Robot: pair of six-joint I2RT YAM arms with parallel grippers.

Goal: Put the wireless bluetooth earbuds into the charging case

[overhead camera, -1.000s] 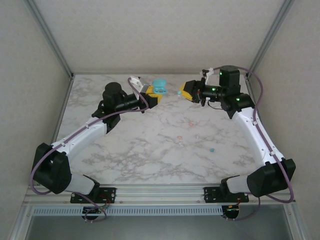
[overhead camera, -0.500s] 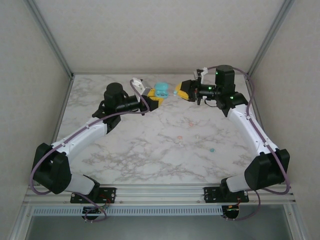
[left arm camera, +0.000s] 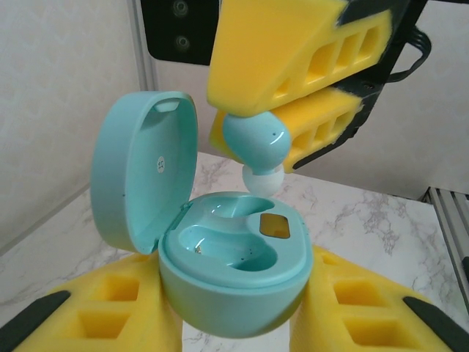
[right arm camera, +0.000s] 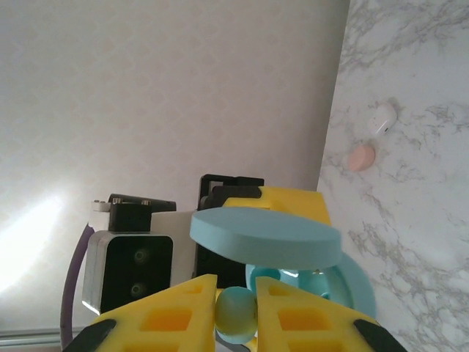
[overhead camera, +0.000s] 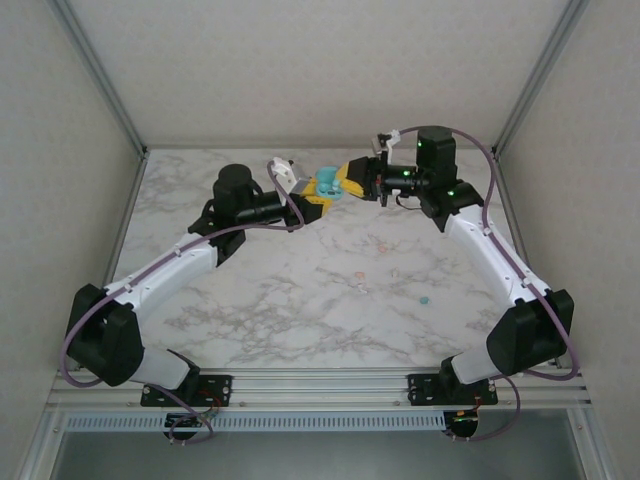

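Note:
My left gripper (left arm camera: 234,312) is shut on the body of a teal charging case (left arm camera: 234,271). The case's lid (left arm camera: 143,176) stands open and both wells show empty. My right gripper (right arm camera: 236,317) is shut on a teal earbud (left arm camera: 256,143) with a whitish tip. The tip hangs just above the case's far well, not seated in it. From above, the two grippers meet at the back middle of the table, with the case (overhead camera: 326,186) between the left gripper (overhead camera: 312,202) and the right gripper (overhead camera: 347,180). In the right wrist view the earbud (right arm camera: 236,308) sits between my yellow fingers under the lid (right arm camera: 265,236).
Loose earbuds lie on the marble table (overhead camera: 250,310) right of centre: two pinkish ones, a whitish one (overhead camera: 396,272) and a teal one (overhead camera: 423,299). The right wrist view shows a pinkish piece (right arm camera: 361,157) and a white piece (right arm camera: 382,117). Walls enclose the back and sides.
My right gripper has moved left with the teal earbud until it hangs over the open case. The left gripper has shifted slightly right with the case.

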